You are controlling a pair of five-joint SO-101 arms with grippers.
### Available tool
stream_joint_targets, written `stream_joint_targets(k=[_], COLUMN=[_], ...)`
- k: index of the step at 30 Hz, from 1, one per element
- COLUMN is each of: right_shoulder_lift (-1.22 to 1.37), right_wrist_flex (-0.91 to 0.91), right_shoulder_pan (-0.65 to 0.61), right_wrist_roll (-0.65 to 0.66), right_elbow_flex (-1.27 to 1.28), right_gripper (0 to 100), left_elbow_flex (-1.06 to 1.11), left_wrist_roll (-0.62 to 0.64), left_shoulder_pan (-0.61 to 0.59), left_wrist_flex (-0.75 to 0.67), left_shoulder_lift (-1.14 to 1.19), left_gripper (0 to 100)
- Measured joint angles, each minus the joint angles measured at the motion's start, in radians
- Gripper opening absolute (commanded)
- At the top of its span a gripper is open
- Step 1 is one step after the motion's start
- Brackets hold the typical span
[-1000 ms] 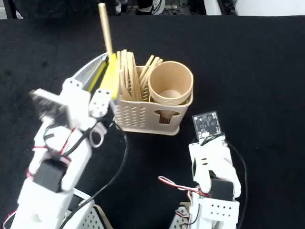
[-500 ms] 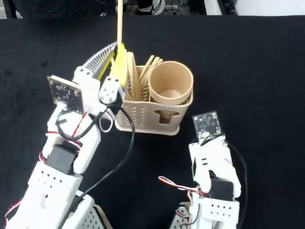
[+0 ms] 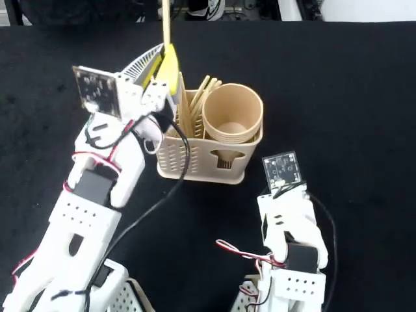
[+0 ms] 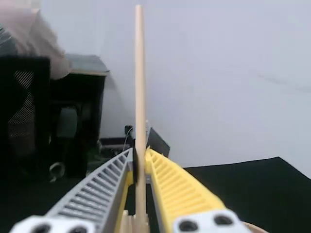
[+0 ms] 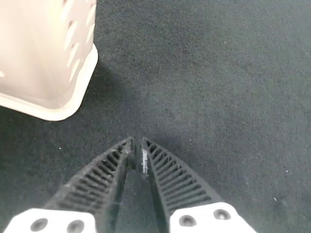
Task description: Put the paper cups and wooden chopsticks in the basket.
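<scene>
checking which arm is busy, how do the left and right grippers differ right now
The left gripper is shut on a wooden chopstick held upright; the right gripper is shut on nothing. The left gripper's fingers are grey and yellow; the right gripper's fingers are both dark. The left gripper is raised at the basket; the right gripper points down at the table beside it. Both have ribbed fingers.

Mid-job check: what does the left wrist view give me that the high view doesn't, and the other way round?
Left wrist: the free tip of the held wooden chopstick against a white wall, and the grey and yellow fingers clamped on its shaft. High: the beige slotted plastic basket holding stacked tan paper cups and a bundle of wooden chopsticks, with the held stick at that end. Both: the left gripper shut on the stick.
</scene>
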Motion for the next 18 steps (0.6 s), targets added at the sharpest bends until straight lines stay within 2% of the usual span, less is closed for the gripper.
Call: stream_joint_targets(k=[6, 14, 18], right_shoulder_lift=[0.000, 0.000, 0.000], right_wrist_flex=[0.000, 0.000, 0.000], right_shoulder_pan=[0.000, 0.000, 0.000], right_wrist_roll=[0.000, 0.000, 0.000], right_elbow_flex=[0.000, 0.000, 0.000], right_gripper=[3.1, 3.1, 3.1], left_elbow_flex=[0.000, 0.074, 0.161], left_wrist_roll=[0.095, 0.117, 0.118], left_shoulder_pan=[-0.075, -0.077, -0.072], left_wrist_flex=[0.000, 0.000, 0.000], left_shoulder_lift=[0.038, 0.038, 0.009], left_gripper=[3, 3, 11])
